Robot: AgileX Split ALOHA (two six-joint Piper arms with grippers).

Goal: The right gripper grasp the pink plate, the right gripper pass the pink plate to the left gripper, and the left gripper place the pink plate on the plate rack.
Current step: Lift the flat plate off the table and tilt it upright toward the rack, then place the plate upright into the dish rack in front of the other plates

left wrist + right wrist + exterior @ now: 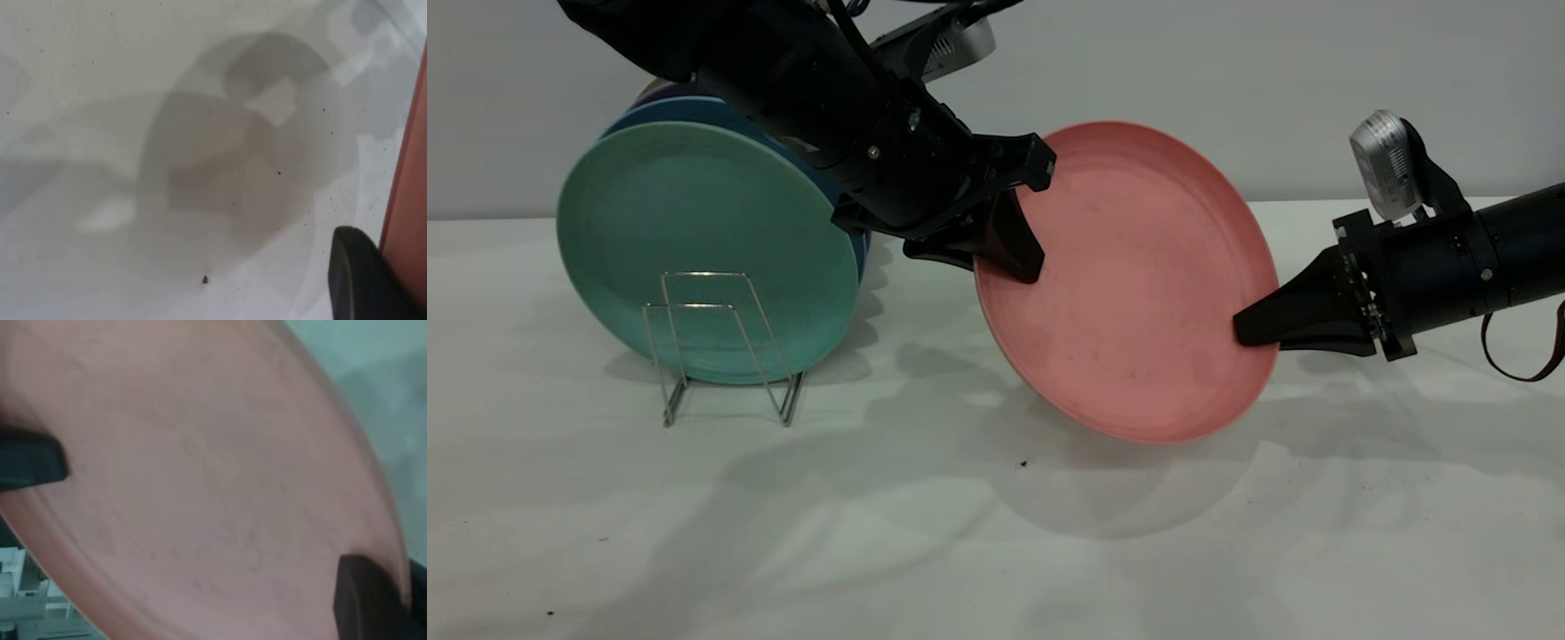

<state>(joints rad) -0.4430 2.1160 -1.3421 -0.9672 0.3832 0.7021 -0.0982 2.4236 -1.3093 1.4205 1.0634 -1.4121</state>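
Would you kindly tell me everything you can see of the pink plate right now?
The pink plate is round, salmon-coloured and looks like matte plastic, with a low raised rim and faint dark scuffs. It hangs tilted in the air above the white table, touching nothing below. The left hand pinches its left edge and the right hand its right edge. It is right of the plate rack, apart from it.

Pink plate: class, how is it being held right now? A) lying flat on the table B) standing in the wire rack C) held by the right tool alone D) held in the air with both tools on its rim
D: the pink plate hangs tilted above the table, with the left tool on one rim and the right tool on the opposite rim.
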